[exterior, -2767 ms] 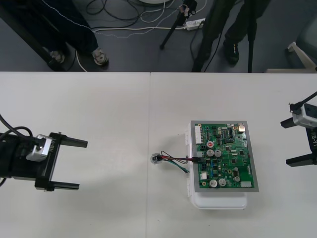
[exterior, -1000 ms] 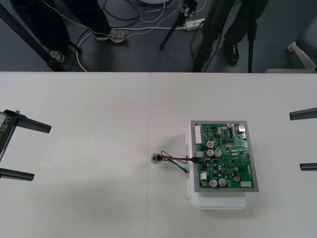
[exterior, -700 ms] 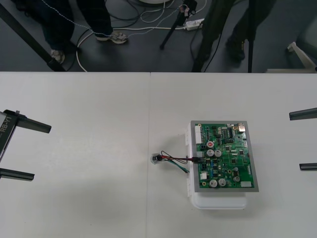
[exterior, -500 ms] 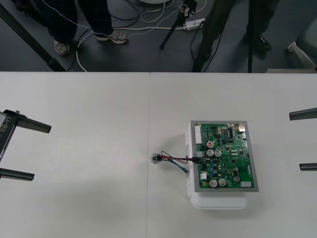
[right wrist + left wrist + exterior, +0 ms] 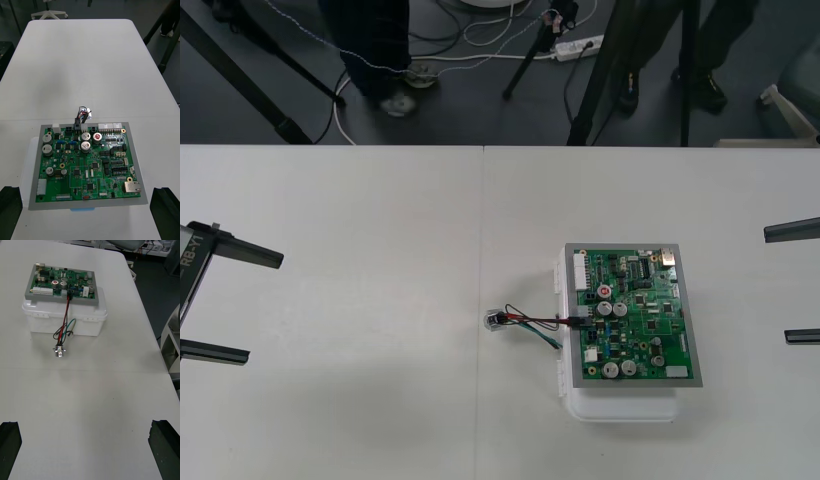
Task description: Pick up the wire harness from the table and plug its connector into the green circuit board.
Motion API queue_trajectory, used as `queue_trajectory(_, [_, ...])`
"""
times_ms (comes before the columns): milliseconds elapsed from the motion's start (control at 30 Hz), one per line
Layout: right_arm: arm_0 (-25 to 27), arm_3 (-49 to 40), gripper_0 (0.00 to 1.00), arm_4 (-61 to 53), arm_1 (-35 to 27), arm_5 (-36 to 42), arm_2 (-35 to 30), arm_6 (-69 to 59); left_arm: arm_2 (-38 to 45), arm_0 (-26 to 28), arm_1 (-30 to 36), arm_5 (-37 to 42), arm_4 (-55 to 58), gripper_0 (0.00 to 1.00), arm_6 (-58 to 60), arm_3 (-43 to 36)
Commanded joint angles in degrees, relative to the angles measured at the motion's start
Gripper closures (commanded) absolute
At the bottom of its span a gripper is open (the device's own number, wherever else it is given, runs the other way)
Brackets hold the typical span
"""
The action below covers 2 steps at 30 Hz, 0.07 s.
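The harness (image 5: 530, 322) has its plug (image 5: 574, 321) seated at the left edge of the board (image 5: 632, 315). Its socket (image 5: 496, 320) lies on the desk (image 5: 360, 230) nearby. The left gripper (image 5: 225, 303) and right gripper (image 5: 795, 283) wait wide open at the desk's 2 sides, well apart from the harness.

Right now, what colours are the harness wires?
The wires are red, black, green; clearest in left wrist view.

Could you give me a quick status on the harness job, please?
Left gripper open at table's left edge, right gripper open at right edge. Harness plug seated in green board, socket lying on table. Both grippers clear of board.
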Motion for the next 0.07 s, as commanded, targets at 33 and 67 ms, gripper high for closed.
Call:
queue_trajectory(33, [0.4,-0.6,0.0,-0.9,0.4,-0.5,-2.1,1.4,2.0,-0.8,2.1,-1.0,0.5,0.0,0.4,-1.2])
queue_trajectory(67, [0.4,-0.6,0.0,-0.9,0.4,-0.5,-2.1,1.4,2.0,-0.8,2.1,-1.0,0.5,0.0,0.4,-1.2])
